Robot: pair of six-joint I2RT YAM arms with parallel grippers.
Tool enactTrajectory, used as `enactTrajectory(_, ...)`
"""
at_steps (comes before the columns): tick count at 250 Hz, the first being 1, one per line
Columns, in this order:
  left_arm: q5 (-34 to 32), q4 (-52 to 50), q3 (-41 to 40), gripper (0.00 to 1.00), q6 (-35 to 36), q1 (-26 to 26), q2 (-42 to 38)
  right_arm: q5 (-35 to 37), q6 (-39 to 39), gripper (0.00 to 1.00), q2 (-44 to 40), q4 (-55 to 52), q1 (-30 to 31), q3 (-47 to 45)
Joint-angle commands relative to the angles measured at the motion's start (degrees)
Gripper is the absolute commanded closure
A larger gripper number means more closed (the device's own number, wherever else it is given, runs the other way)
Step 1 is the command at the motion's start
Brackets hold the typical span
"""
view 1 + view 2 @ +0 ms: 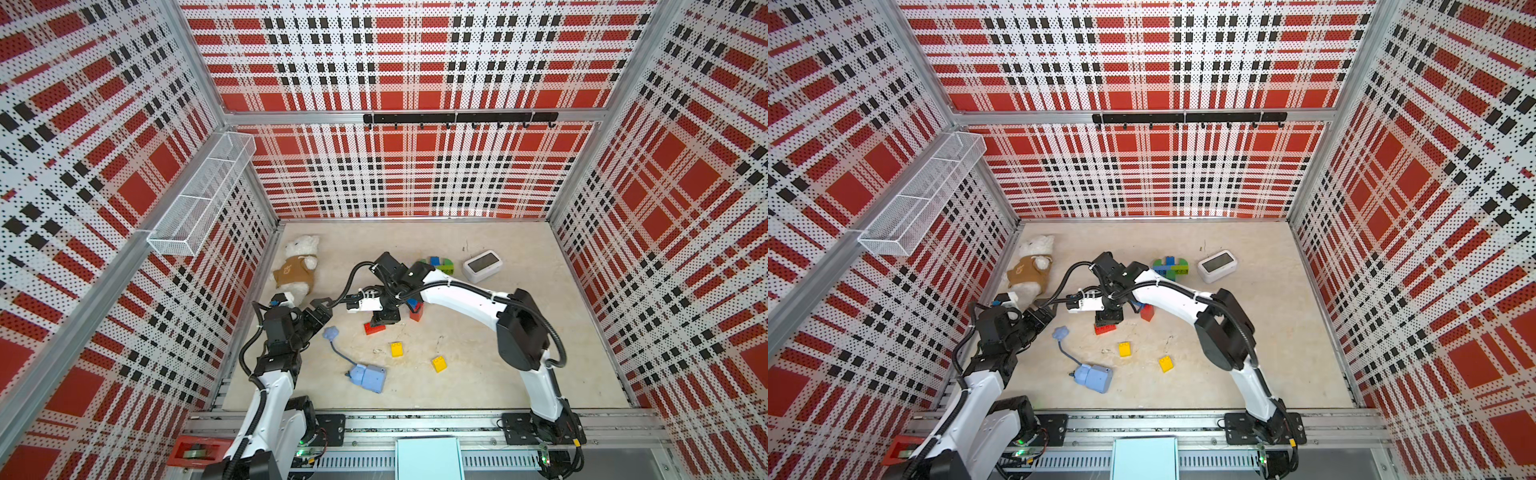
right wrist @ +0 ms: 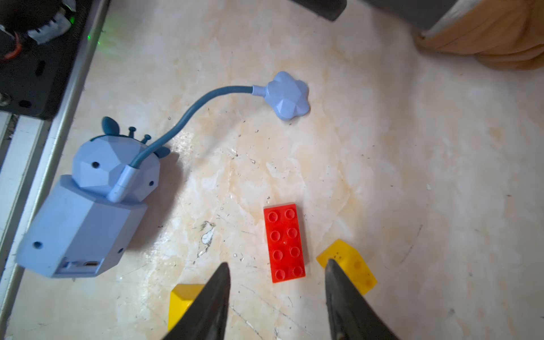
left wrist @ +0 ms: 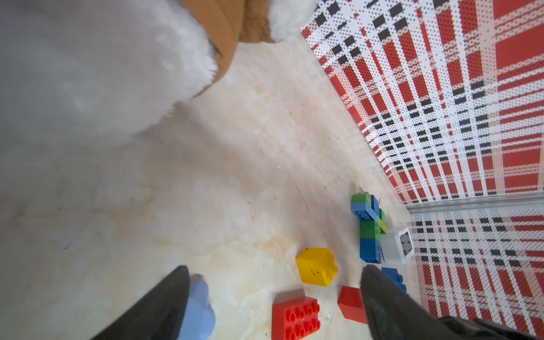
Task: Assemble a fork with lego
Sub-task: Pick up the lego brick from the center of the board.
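— Just a marbled beige table (image 2: 412, 176) inside plaid perforated walls (image 1: 415, 166). Which fingers are on the job?

— The right fingers (image 1: 382, 321). They stand apart with nothing held, poised over the red oblong eight-stud plastic brick (image 2: 284, 243). In the right wrist view it lies in the gap between the tips. Its long axis runs straight out ahead of them, so they would close across its narrow width. Whether they touch it, I cannot tell.

— And the other arm?

— The left fingers (image 1: 322, 311) are spread wide and empty, off to that brick's side. The right arm is plainly nearer.

— Other lego?

— Two small yellow studded bricks (image 2: 347, 266), one just outside each right fingertip. A joined clump of blue, green and lime bricks (image 1: 1169, 268) sits well apart, back behind the right wrist. I'd judge the red one is the next pick.
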Motion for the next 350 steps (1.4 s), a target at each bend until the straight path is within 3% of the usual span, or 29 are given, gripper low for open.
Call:
enactTrajectory(1,5.9,2.8,-0.6,0.07,-2.0,2.9,0.8,0.2,-6.1,0.47,4.3,-9.9,0.6,7.2)
enactTrajectory(178,8.6,4.0,-0.6,0.08,-1.7,4.9,2.0,6.5,-3.3,0.42,18.7,-16.0,2.5,22.8)
enactTrajectory(274,8.9,4.0,-0.4,0.09,-1.7,4.9,2.1,7.8,-3.3,0.62,21.0,-18.2,2.7,24.7)
enactTrajectory(350,8.9,4.0,-0.6,0.09,-1.6,4.8,1.8,9.4,-2.9,0.65,21.9,-18.6,2.8,25.4)
